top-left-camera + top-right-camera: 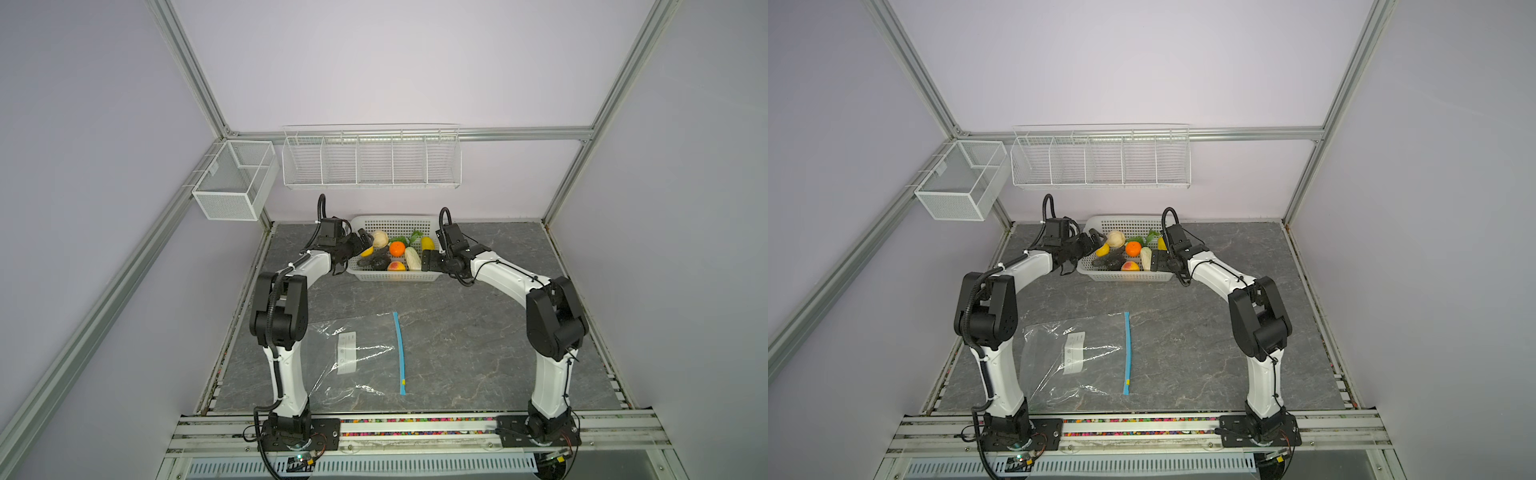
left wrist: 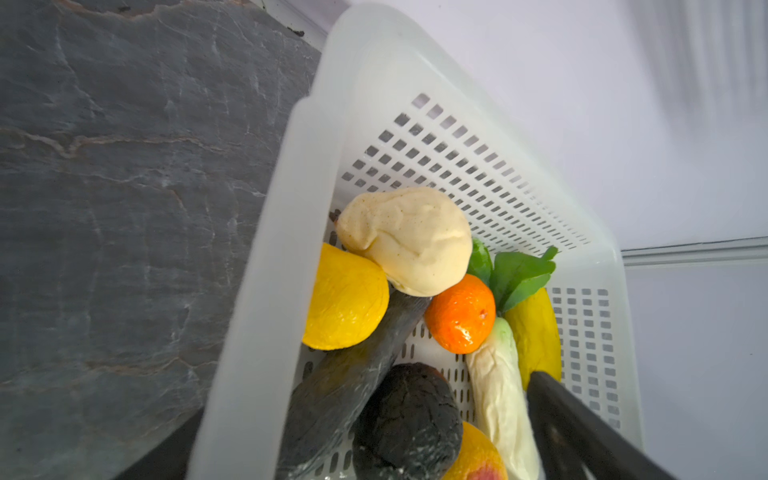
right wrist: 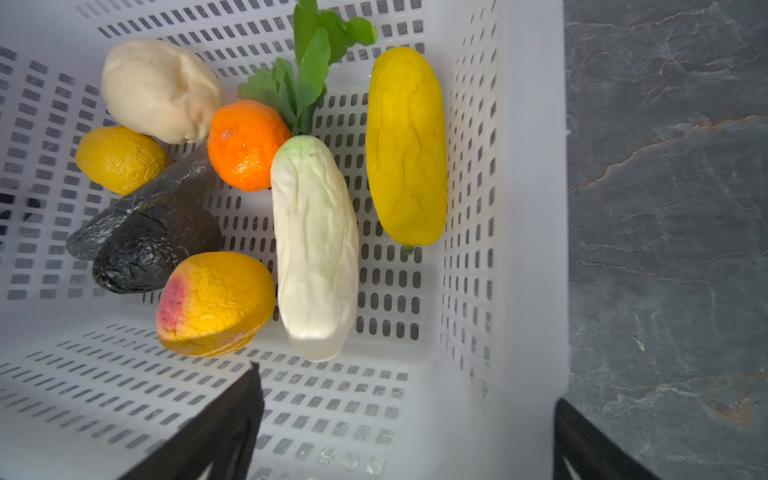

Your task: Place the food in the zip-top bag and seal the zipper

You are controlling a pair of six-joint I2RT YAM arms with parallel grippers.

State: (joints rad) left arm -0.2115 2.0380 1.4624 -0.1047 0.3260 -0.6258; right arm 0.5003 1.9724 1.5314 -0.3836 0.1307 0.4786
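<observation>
While both arms reach the white perforated plastic basket [image 1: 392, 277] at the back of the grey stone-look table [image 1: 478, 332], the left gripper [image 1: 360, 244] and right gripper [image 1: 428, 260] hang wide-jawed and empty. Inside lies the wrinkled toy food [image 1: 397, 248], seemingly light and soft; the long white radish [image 3: 316, 249] invites a pinch across its middle. Well apart, the limp clear zip-top bag [image 1: 365, 345] lies flat, though glare hides whether its blue zipper [image 1: 400, 353] is open.

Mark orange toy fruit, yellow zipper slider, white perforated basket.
orange toy fruit [image 3: 245, 145]: right wrist view, skin centre.
yellow zipper slider [image 1: 402, 379]: a top view, tab.
white perforated basket [image 1: 395, 276]: a top view, near wall.
</observation>
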